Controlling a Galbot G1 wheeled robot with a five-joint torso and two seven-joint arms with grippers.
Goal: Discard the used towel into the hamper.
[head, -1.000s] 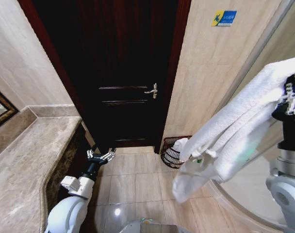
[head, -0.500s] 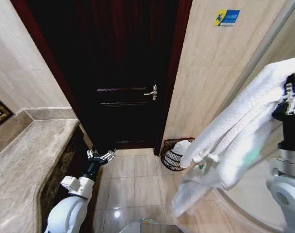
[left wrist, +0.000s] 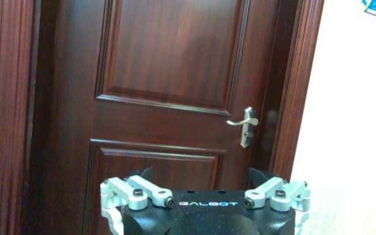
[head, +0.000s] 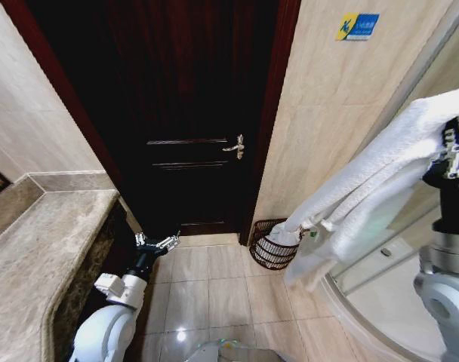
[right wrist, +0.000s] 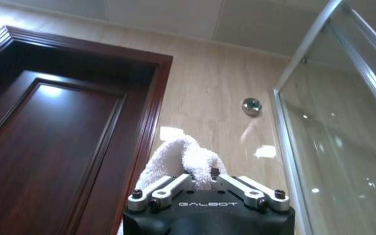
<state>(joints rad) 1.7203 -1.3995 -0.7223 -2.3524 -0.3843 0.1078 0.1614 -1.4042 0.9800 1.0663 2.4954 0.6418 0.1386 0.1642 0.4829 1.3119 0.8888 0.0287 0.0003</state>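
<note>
A white towel (head: pixel 365 181) hangs from my right gripper (head: pixel 450 147), raised high at the right, and drapes down and leftward. Its lower end overlaps the rim of the hamper (head: pixel 269 253) as seen from the head. The hamper is a dark wire basket standing on the floor against the wall, right of the door. In the right wrist view, the right gripper (right wrist: pixel 199 182) is shut on a fold of the towel (right wrist: pixel 178 157). My left gripper (head: pixel 155 243) is held low in front of the door, open and holding nothing; the left wrist view shows that gripper (left wrist: pixel 204 192) spread wide.
A closed dark wooden door (head: pixel 192 113) with a metal handle (head: pixel 234 146) faces me. A marble counter (head: pixel 33 249) runs along the left. A glass shower enclosure (head: pixel 380 271) curves in at the right. Tiled floor (head: pixel 214 279) lies between me and the hamper.
The head view has shifted, so the counter sits farther left and more shower floor shows. The towel's hanging end has swung up and right. The left arm keeps its pose.
</note>
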